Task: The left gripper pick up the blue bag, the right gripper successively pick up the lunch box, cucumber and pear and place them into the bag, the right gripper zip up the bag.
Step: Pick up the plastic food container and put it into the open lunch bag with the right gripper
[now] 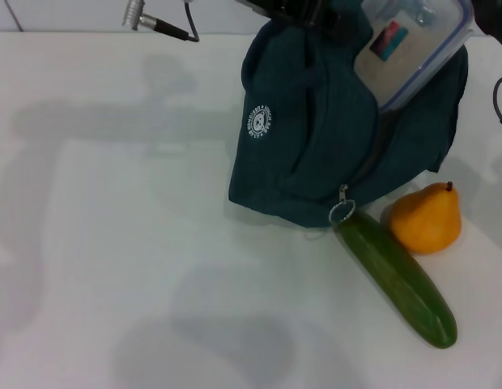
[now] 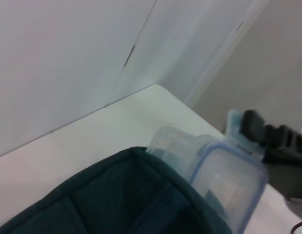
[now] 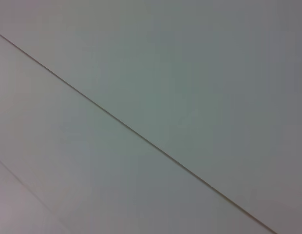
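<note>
At 1 o'clock on the white table [image 1: 113,243], far side of the head view: bag [image 1: 316,154], dark teal, mouth held up, white round logo facing 9 o'clock, ring zipper pull [image 1: 342,212] hanging at its near corner.

Lunch box [image 1: 413,44]: clear, blue-rimmed lid, tilted, lower end sunk in the bag mouth, upper end standing out toward 1 o'clock. Partly in, not seated.

Right gripper [image 2: 268,136]: seen mainly in the left wrist view, dark fingers clamped on the box's outer end; holding the box.

Left gripper [image 1: 291,10]: dark mass at the bag's top edge, apparently bearing the bag up; its fingers are closed on the fabric.

Cucumber [image 1: 397,279]: flat on the table at 5 o'clock from the bag, far end just under the zipper ring.

Pear [image 1: 427,219]: just beside the cucumber at its 2 o'clock side, close to the bag's base, stem up.

Right wrist view: plain wall only.

Hazards, by judgement:
- Box released now, while tilted and half out, may catch on the fabric rim and tip back out.
- Pushing it down at this slant could drag the rim inward and fold the mouth shut, or pull the bag from the left gripper.
- Bag sagging or swinging could nudge the pear and set it rolling toward the table edge.
</note>
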Robot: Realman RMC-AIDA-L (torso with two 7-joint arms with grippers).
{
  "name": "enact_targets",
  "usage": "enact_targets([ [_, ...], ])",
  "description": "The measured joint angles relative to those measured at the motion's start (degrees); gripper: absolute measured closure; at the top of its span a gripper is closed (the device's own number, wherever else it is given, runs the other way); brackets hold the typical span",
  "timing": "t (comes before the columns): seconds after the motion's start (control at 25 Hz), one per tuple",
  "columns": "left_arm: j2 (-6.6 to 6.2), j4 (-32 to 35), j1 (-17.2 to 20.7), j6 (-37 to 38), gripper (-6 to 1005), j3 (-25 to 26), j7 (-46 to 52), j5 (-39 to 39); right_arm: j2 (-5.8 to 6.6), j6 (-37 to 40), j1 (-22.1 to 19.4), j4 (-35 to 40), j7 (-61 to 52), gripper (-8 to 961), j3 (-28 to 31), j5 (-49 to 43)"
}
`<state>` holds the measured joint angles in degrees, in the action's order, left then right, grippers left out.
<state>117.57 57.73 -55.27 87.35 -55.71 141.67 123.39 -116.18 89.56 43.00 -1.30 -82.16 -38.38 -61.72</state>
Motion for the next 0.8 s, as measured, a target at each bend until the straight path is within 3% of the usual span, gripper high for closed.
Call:
enact_targets([
  [0.8,-0.47,-0.1,-0.6,-0.4,963,0.0,-1.3,-1.8,0.0,-7.1,3.8,-2.2,0.9,797,-1.9,-3.3],
])
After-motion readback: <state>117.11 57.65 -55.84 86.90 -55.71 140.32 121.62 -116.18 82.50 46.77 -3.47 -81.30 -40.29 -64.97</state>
